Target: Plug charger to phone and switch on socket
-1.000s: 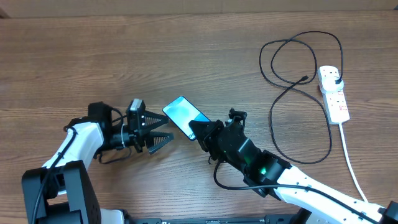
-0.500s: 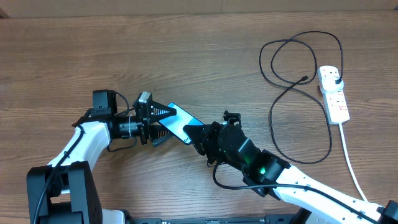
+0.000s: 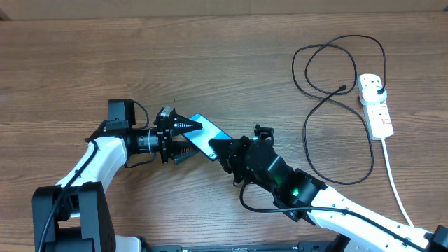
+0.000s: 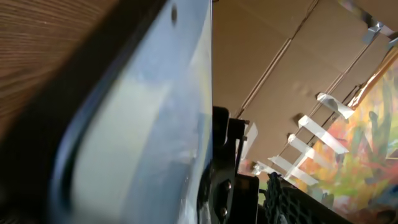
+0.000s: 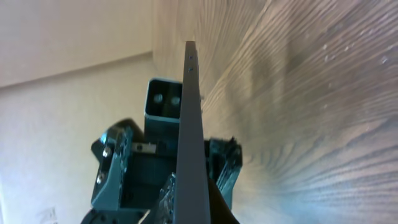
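Two arms work over a wooden desk (image 3: 224, 56). The left arm (image 3: 91, 157) enters from 7 o'clock and the right arm (image 3: 336, 206) from 5 o'clock.

The socket (image 3: 376, 105) lies flat near the desk's 2 o'clock edge. Its long axis runs roughly 12 to 6 o'clock, and its thick white cord (image 3: 392, 175) trails off toward 5 o'clock.

The charger (image 3: 308, 126) lies in loose loops on the 9 o'clock side of the socket. Its plug (image 3: 378, 89) sits at the socket's 12 o'clock end, and its small connector (image 3: 343, 88) rests free on the desk, well apart from the phone.

The phone (image 3: 204, 133) is just 7 o'clock of the desk centre, between the two arms, with its light-blue screen facing up. In the right wrist view it appears edge-on (image 5: 191, 137). In the left wrist view it fills the near field (image 4: 143, 124).

The right end effector (image 3: 218, 148) is clamped on the phone's 4 o'clock end. The left end effector (image 3: 192, 138) has its jaws spread, one finger on each side of the phone's 9 o'clock end. Whether those fingers touch the phone cannot be determined.
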`<state>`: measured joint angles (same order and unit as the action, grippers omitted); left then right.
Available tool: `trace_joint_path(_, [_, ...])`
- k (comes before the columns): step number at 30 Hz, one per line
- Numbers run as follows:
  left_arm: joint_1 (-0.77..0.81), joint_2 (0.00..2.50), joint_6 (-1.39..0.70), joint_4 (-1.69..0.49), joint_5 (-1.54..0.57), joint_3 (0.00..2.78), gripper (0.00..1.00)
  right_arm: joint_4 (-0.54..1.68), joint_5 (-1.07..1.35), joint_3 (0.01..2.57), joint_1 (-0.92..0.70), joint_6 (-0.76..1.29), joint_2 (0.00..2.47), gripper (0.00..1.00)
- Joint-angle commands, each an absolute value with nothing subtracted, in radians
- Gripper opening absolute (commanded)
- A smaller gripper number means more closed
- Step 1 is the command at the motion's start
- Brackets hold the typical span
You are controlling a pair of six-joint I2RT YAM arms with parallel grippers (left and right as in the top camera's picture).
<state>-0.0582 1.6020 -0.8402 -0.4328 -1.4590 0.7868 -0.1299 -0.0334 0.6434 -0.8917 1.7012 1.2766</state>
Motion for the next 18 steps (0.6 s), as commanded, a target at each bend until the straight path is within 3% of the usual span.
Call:
trace_joint_path(1, [-0.049, 1.603, -0.889, -0.432, -1.423, 0.785, 0.75, -0.136, -0.139, 0.669, -0.897, 1.698, 1.271, 0.04])
trace_joint_path(10, [-0.038, 1.603, -0.975, -0.422, -1.354, 0.785, 0.76, -0.128, -0.202, 0.669, -0.897, 1.698, 1.271, 0.04])
trace_joint_path(18, [-0.01, 1.603, -1.126, -0.263, -1.316, 0.785, 0.74, -0.124, -0.21, 0.669, -0.897, 1.698, 1.289, 0.04])
